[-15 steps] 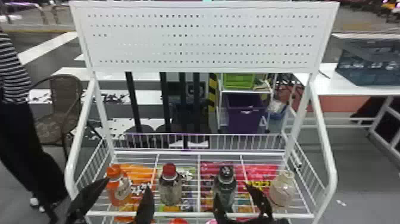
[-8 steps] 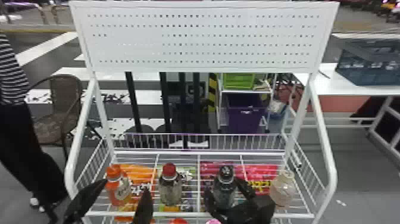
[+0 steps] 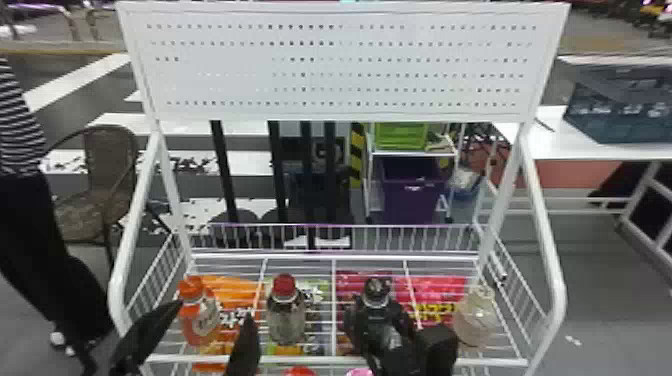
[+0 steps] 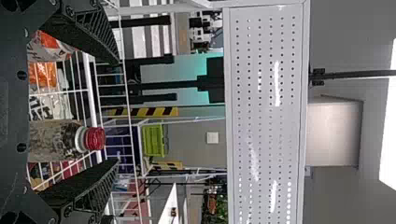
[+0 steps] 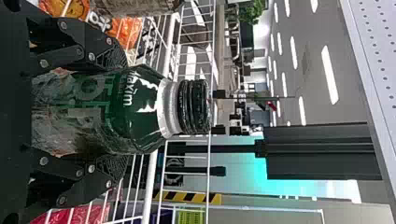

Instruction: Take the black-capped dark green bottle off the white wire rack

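1. Beyond and beneath everything ran a grey floor [image 3: 600, 295], with a chair [image 3: 110, 185] behind to the robot's left.
2. The white wire rack [image 3: 550, 290] stood squarely ahead; its pegboard [image 3: 340, 65] rose at the back, its front rail [image 3: 310, 359] ran nearest the robot.
3. The right gripper [image 5: 126, 112] was the near one, by a good margin; its fingers seemed clamped on the dark green bottle [image 5: 144, 107], one along either side of its body, below the shoulder.
4. The left gripper [image 3: 214, 308] hung farther off, its fingers apart and empty, short of the red-capped bottle [image 3: 286, 320]; it had, I judged, no part in the lift.
5. The green bottle stood upright on the rack between the red-capped one and a pale bottle [image 3: 475, 315]; its long axis ran vertical, across the line of the fingers, so the lift called for a straight rise, then a draw toward the robot over the front rail.
6. Its black cap [image 5: 196, 107] stood proud of the fingertips; tilting risked a slip or a knock against the rail.
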`<state>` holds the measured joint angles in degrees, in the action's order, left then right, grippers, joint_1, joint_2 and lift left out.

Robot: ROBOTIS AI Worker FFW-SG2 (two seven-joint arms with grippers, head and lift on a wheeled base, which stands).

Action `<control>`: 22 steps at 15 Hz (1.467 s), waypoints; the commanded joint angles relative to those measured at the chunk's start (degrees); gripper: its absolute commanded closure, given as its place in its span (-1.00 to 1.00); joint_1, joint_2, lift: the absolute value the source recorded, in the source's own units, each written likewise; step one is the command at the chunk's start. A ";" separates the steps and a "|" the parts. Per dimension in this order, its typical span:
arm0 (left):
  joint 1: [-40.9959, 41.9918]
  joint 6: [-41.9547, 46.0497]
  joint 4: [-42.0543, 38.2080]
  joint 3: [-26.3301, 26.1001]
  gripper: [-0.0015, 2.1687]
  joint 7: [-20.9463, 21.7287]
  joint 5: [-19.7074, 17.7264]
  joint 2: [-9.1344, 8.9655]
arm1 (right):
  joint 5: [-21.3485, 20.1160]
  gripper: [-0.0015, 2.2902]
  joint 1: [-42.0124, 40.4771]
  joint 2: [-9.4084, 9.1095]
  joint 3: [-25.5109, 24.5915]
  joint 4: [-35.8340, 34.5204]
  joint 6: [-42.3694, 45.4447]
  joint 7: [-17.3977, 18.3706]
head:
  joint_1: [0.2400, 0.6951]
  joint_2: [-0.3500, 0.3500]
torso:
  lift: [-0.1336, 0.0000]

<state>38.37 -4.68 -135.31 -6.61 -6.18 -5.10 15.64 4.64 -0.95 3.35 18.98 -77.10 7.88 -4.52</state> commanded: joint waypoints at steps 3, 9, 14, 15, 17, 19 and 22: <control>0.74 0.15 -0.31 -0.42 -0.87 -0.15 0.79 0.00 | -0.24 0.30 -9.07 4.56 -2.45 -20.46 -12.94 0.04 | 0.14 0.00 | 1.00; -0.23 0.15 0.66 -0.95 -0.87 -0.24 0.79 -0.17 | 2.83 0.30 -27.79 9.92 -15.99 -43.04 -15.22 -1.28 | 0.14 0.00 | 1.00; -1.02 0.15 1.10 -1.30 -0.87 -0.42 0.79 -0.17 | 7.67 0.30 -39.56 8.25 -25.92 -47.88 -1.86 -4.45 | 0.14 0.00 | 1.00; -1.02 -0.02 0.92 -1.21 -0.87 -0.42 0.79 -0.17 | 8.11 0.30 -40.88 7.37 -27.59 -49.02 -1.34 -5.50 | 0.14 0.00 | 1.00; -1.02 -0.20 0.84 -0.95 -0.87 -0.42 0.71 -0.17 | 8.81 0.30 -42.03 5.18 -29.96 -50.34 -1.34 -7.87 | 0.14 0.00 | 1.00; -1.11 -0.20 0.92 -0.95 -0.87 -0.42 0.62 -0.17 | 8.72 0.30 -42.11 4.47 -30.40 -50.87 -1.51 -8.49 | 0.14 0.00 | 1.00; -1.02 -0.20 0.84 -0.95 -0.87 -0.33 0.62 -0.09 | 8.63 0.30 -41.67 4.30 -30.23 -50.87 -2.04 -8.49 | 0.14 0.00 | 1.00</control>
<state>37.28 -4.88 -134.43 -7.56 -6.54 -4.46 15.49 13.36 -42.85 7.78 -11.31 -127.93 6.18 -13.01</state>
